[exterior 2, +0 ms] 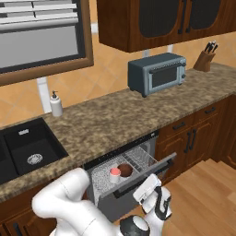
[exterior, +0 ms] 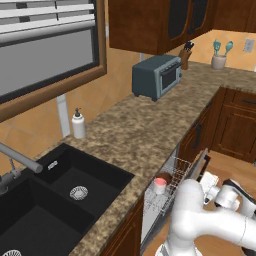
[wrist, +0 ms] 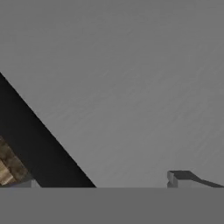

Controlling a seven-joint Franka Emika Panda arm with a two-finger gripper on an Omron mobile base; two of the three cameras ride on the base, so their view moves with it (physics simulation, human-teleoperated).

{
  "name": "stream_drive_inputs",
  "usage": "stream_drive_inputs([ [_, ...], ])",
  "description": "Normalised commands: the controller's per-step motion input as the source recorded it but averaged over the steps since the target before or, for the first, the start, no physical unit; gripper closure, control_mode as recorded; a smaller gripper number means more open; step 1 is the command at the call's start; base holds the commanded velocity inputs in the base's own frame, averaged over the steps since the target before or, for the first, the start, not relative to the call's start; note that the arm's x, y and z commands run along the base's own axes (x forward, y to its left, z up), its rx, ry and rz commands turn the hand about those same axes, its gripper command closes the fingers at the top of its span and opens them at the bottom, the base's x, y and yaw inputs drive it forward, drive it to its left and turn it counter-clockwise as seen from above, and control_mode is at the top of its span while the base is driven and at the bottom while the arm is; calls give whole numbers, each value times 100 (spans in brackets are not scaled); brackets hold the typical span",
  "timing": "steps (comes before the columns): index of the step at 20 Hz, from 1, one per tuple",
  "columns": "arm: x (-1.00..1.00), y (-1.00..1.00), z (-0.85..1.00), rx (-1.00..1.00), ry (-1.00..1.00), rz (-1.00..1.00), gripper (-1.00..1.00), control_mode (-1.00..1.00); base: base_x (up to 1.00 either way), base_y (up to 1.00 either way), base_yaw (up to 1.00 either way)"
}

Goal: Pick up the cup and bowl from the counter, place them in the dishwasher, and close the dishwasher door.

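**Cup and bowl sat in the rack, door half up**

Sink (exterior 2: 27, 152) came first on the left, black and sunk into the counter (exterior 2: 115, 122), with the white soap bottle (exterior 2: 56, 104) standing behind it by the wall. Moving right, the dishwasher (exterior 2: 124, 173) gaped under the counter edge, its white wire rack showing. The cup (exterior 2: 115, 174) stood in that rack, pinkish top up, and the bowl (exterior 2: 125, 170) sat just beside it on the right, dark brown and upright. The dishwasher door (exterior 2: 138, 179) hung partly raised, tilted, not shut. Right at the door's outer face was the gripper (wrist: 105, 186), pointed at the grey panel; its jaws stood wide apart, holding nothing. Further right, up on the counter, the grey-blue toaster oven (exterior 2: 156, 73) sat against the wall, and the knife block (exterior 2: 205, 59) stood beyond it at the far end.
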Motion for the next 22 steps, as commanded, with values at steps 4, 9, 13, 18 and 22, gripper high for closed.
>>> stream_drive_inputs([
  [4, 100, 100, -97, 38, -5, 15, -100, -100, 0, 0, 0],
  [9, 97, 87, -99, 27, 0, 15, -100, -100, 0, 0, 0],
  [13, 63, 60, -97, 26, 0, 11, -100, -100, 0, 0, 0],
  [18, 29, 51, -100, 39, -5, 3, -100, -100, 0, 0, 0],
  [22, 48, 73, -100, 64, -27, -20, -100, -100, 0, 0, 0],
])
